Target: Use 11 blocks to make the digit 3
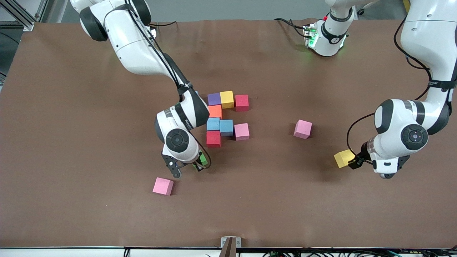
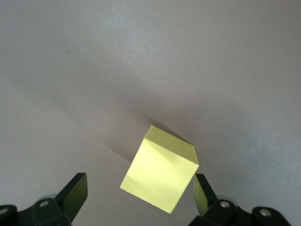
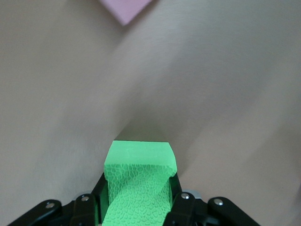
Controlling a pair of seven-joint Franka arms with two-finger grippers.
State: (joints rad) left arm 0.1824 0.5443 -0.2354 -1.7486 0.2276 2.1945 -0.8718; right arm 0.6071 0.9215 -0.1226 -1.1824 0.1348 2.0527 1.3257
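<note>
The right gripper sits low in the lower-left-centre of the front frame, jaws clamped on a green block whose foam is visibly squeezed between them in the right wrist view. Just below it in that frame, on the brown surface, lies a pink block, apart from the gripper; its corner peeks in at the top of the right wrist view.

At mid-frame sits the partly built digit 3: a purple block, yellow block and red block along the top, an orange block beneath the purple, then two blue blocks and a pink one in a row, and a second red cube lowest.

Another pink cube rests alone right of centre.

At the right of the frame, the left gripper hangs with jaws spread wide on either side of a loose yellow cube, which lies skewed between them; the cube is close to one finger, though contact is not clear.
</note>
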